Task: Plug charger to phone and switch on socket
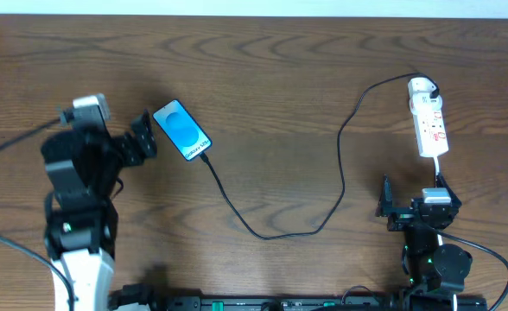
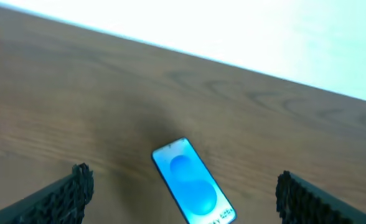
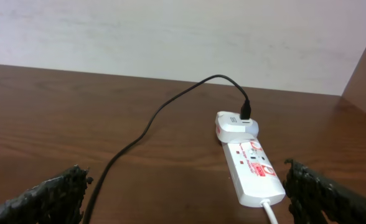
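Socket [image 1: 429, 128] lies lengthwise just ahead of the wide-spread right pincer [image 1: 412, 190]; left pincer [image 1: 147, 133], also wide, sits beside the phone [image 1: 182, 131].

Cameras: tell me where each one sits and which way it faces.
Overhead: above the table, looking straight down; left arm, right arm, phone and strip show.
Left wrist: low on the left arm, facing the phone; its open fingers at bottom corners.
Right wrist: low, facing the strip and cable; open fingers likewise.
Shared: overhead and left wrist both show the phone.
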Controlling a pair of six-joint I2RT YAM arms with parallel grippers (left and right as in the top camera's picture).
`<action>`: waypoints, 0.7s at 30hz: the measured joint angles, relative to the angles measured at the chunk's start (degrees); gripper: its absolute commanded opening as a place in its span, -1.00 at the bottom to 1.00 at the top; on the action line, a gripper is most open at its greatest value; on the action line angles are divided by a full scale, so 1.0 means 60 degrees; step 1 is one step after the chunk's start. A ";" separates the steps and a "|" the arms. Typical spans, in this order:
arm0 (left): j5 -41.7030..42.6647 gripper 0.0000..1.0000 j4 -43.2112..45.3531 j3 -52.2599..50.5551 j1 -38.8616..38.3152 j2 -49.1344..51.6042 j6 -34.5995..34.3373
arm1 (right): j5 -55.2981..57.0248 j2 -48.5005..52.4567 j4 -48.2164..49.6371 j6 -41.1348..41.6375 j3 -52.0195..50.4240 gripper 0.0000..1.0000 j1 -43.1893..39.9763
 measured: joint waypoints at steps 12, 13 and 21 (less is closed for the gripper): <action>-0.0109 0.90 0.3126 -0.4065 -0.0841 -0.3268 0.1960 | 0.0004 0.0000 0.0000 0.0000 0.0000 0.99 0.0000; -0.0164 0.90 0.3144 -0.4306 -0.0885 -0.3541 0.2055 | 0.0000 0.0000 0.0000 0.0000 0.0000 0.98 0.0000; -0.0499 0.90 0.3198 -0.5712 -0.0929 -0.5446 0.2473 | 0.0000 0.0000 0.0000 0.0000 0.0000 0.98 0.0000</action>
